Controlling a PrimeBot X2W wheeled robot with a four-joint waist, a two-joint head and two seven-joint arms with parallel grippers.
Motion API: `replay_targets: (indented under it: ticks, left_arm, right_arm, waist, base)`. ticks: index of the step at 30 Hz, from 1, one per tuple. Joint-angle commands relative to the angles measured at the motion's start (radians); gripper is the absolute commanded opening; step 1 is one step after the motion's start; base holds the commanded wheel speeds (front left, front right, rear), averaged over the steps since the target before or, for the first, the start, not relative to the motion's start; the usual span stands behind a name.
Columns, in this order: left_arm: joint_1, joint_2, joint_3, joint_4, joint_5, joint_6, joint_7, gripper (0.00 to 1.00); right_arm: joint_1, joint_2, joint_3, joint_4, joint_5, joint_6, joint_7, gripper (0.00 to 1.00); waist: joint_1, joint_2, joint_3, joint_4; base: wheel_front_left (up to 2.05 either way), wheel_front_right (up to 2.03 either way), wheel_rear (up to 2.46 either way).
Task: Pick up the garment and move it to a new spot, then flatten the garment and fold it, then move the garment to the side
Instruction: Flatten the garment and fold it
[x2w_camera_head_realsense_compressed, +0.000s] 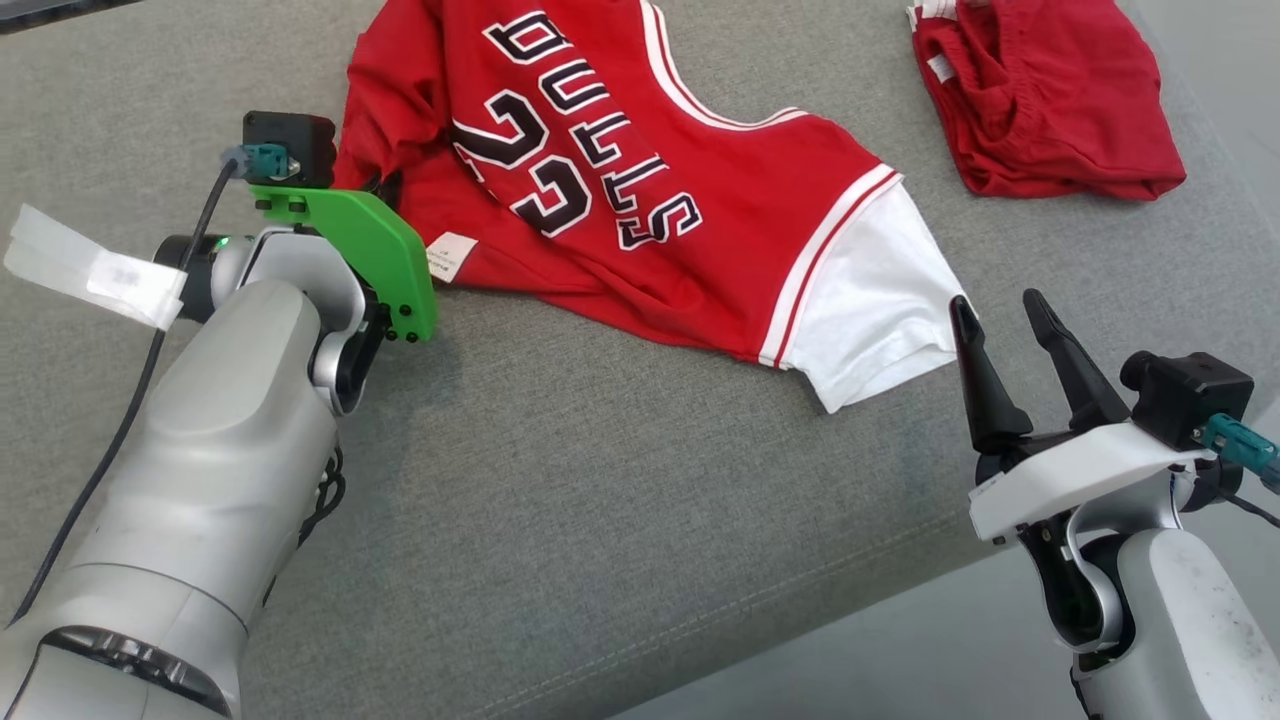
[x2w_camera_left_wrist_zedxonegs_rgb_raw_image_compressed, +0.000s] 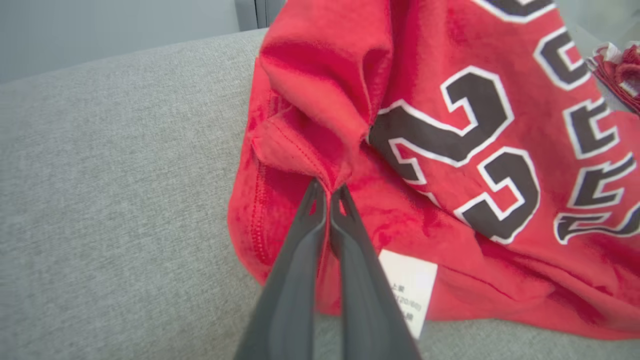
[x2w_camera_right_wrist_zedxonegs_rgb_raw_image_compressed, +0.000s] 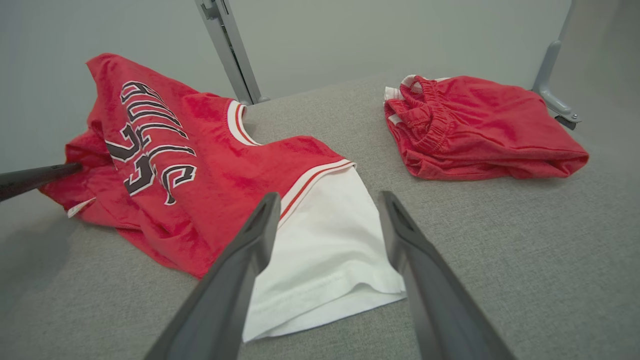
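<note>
Jersey (x2w_camera_head_realsense_compressed: 640, 200) lies crumpled on the grey worktop (x2w_camera_head_realsense_compressed: 600, 480), with the left gripper (x2w_camera_left_wrist_zedxonegs_rgb_raw_image_compressed: 328, 189) clenched on a fold of it.
The pinch sits at the jersey's red edge on the robot's left, just beyond a white label (x2w_camera_left_wrist_zedxonegs_rgb_raw_image_compressed: 407, 290). The lettering faces up, and a white sleeve (x2w_camera_head_realsense_compressed: 880, 300) points toward the right gripper (x2w_camera_head_realsense_compressed: 995, 300), which hovers just beside the sleeve's hem, jaws spread wide with nothing between them. Red shorts (x2w_camera_head_realsense_compressed: 1050, 100) lie bunched at the far right, well apart from the jersey.
</note>
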Motion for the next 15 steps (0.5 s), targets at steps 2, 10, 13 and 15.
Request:
replay_targets:
  ticks: [2, 10, 13, 15]
  left_arm:
    - [0.017, 0.014, 0.001, -0.036, -0.003, -0.002, -0.013, 0.0]
    - [0.142, 0.074, -0.003, -0.245, -0.017, 0.006, -0.021, 0.0]
    - [0.234, 0.121, 0.004, -0.386, -0.029, 0.038, -0.024, 0.0]
    - [0.299, 0.162, 0.007, -0.498, -0.029, 0.072, -0.02, 0.0]
  right_arm:
    - [0.008, -0.002, -0.004, -0.006, -0.004, 0.0, 0.0, 1.0]
    - [0.036, -0.008, -0.024, -0.017, -0.01, 0.0, 0.014, 1.0]
    - [0.056, -0.01, -0.037, -0.025, -0.013, 0.0, 0.019, 1.0]
    - [0.067, -0.011, -0.047, -0.032, -0.015, 0.0, 0.022, 1.0]
  waist:
    - [0.0, -0.0001, -0.019, 0.023]
    - [0.0, -0.0001, -0.073, 0.069]
    - [0.0, -0.0001, -0.092, 0.089]
    - [0.0, -0.0001, -0.105, 0.104]
  base:
    - [0.0, 0.0, 0.0]
    - [0.0, 0.0, 0.0]
    - [0.0, 0.0, 0.0]
    - [0.0, 0.0, 0.0]
